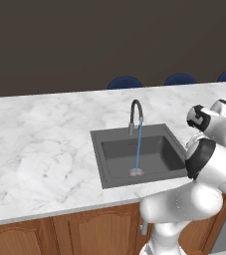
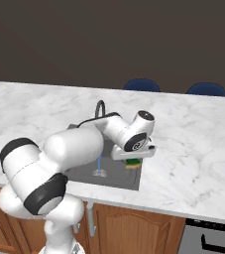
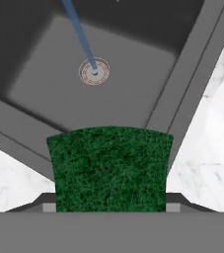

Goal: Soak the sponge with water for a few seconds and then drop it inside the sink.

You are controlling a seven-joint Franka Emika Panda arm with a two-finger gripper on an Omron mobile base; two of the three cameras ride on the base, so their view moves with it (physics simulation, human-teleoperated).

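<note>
Sponge (image 3: 109,168) gripped in closed claw (image 2: 133,162), hanging above sink (image 1: 97,149) near its right front corner; water (image 3: 81,39) falling onto drain, well apart, further toward basin's middle.

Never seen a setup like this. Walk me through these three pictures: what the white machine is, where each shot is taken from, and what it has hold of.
The white machine is a robot arm with a two-finger gripper, standing at a marble counter in a rendered kitchen. Two pictures come from cameras behind the arm, one on its left and one on its right. The third comes from a camera on the hand, looking down along the fingers. Set into the counter is a dark grey sink with a curved faucet. A thin blue stream of water runs to the drain. The gripper is shut on a green and yellow sponge, held above the sink's corner, off to one side of the stream.
</note>
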